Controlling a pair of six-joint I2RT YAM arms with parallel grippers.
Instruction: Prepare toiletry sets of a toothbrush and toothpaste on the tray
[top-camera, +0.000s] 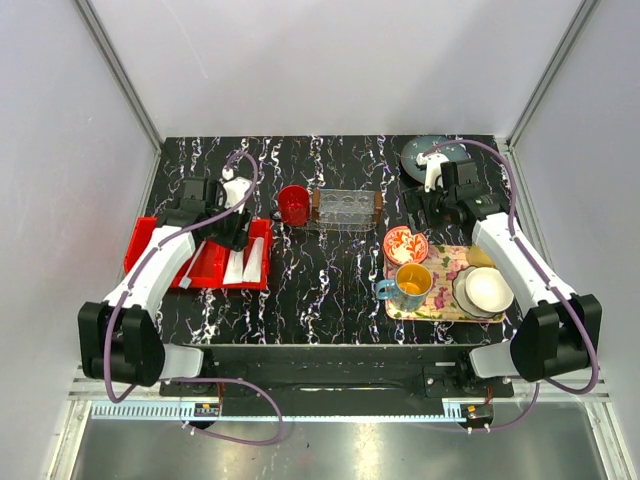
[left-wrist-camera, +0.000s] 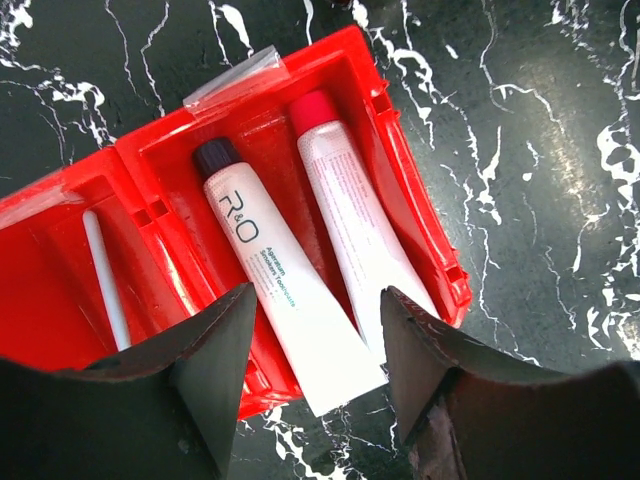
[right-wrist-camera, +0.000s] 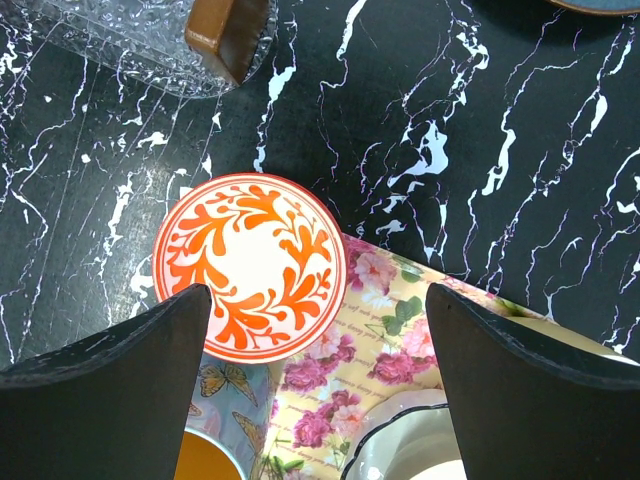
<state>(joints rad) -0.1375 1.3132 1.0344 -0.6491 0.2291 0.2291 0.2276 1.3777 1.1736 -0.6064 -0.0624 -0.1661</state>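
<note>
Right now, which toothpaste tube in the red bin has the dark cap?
The tube printed R&O, beside the red bin's divider; the other tube, by the outer wall, has a red cap.

Place: a robotics lab test cell, not a home.
Enclosure: plain white panels (top-camera: 330, 60) close in three sides, held by aluminium frame posts (top-camera: 120, 75).
Machines: a left arm (top-camera: 150, 275) and a right arm (top-camera: 515, 260), both white and black, bolted at the near edge of a black marble-patterned bench (top-camera: 330, 290). Purple cables (top-camera: 109, 350) loop off them.
Props: household items laid out like test pieces, namely toothpaste tubes (left-wrist-camera: 355, 220) in a red bin (top-camera: 200, 262) and crockery on a floral tray (top-camera: 440, 300).
</note>
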